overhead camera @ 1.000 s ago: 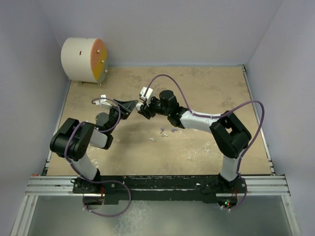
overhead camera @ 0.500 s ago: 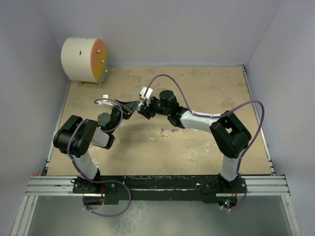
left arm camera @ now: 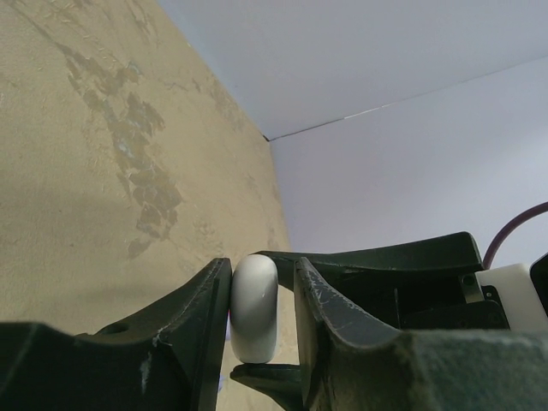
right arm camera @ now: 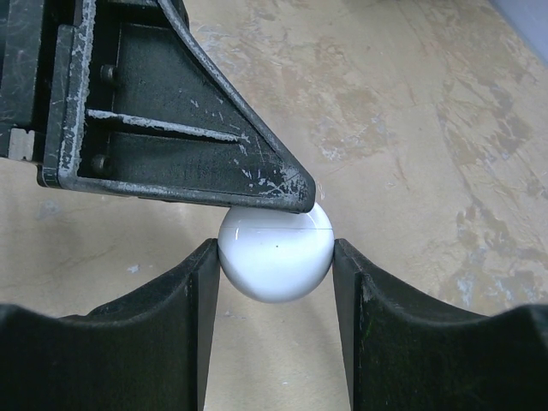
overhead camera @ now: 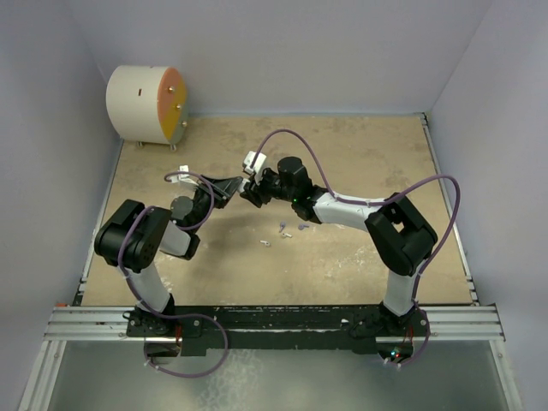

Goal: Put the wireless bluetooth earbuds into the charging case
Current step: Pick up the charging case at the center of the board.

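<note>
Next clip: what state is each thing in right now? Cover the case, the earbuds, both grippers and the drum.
charging case: held off the table, looks closed.
right gripper: fingers shut on the charging case's rim.
left gripper: fingers astride the case's flat faces, one touching, slight gap at the other.
earbuds: loose on the table, outside the case.
white drum: far left corner, untouched.

White drum point(overhead camera: 141, 104), orange face, far-left corner, mottled, perhaps worn, tan table point(overhead camera: 368, 163)
</note>
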`<state>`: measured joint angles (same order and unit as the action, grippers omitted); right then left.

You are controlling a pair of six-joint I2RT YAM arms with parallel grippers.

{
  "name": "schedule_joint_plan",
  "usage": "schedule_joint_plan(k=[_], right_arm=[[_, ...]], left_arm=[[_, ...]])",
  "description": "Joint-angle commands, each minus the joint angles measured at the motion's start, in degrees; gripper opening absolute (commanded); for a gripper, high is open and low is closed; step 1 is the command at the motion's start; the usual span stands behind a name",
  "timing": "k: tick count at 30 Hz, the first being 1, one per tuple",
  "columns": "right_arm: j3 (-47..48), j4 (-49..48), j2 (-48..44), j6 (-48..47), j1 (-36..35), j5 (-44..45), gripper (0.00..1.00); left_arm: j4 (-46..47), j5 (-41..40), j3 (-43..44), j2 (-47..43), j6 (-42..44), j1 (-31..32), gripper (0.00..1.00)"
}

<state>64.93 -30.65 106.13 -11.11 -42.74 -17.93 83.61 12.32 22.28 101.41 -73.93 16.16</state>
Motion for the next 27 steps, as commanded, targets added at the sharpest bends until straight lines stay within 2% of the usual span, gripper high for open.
schedule_joint_plan(k=[1, 13, 22, 23, 25, 27], right_arm=[[2.7, -1.6, -2.7, -0.1, -0.4, -1.8, 0.00], [2.9, -1.5, -2.6, -0.2, -0.3, -1.9, 0.00], [2.9, -1.4, -2.7, -0.3, -0.4, -2.1, 0.00], [2.9, -1.4, -2.6, -0.3, -0.4, -2.1, 0.00], [3.0, -1.4, -2.6, -0.2, -0.4, -2.0, 0.00], [3.2, -1.3, -2.4, 0.2, -0.3, -1.7, 0.03]], left_arm=[[7.1, 1.1, 1.9, 0.3, -0.5, 0.7, 0.34], [7.4, 1.3, 2.2, 0.7, -0.5, 1.2, 0.29], [7.3, 1.5, 2.5, 0.9, -0.4, 1.3, 0.17], [7.3, 1.5, 2.6, 0.9, -0.4, 1.4, 0.14], [7.0, 1.6, 2.7, 0.9, -0.5, 1.4, 0.02], [6.7, 1.6, 2.9, 0.9, -0.5, 1.3, 0.00]])
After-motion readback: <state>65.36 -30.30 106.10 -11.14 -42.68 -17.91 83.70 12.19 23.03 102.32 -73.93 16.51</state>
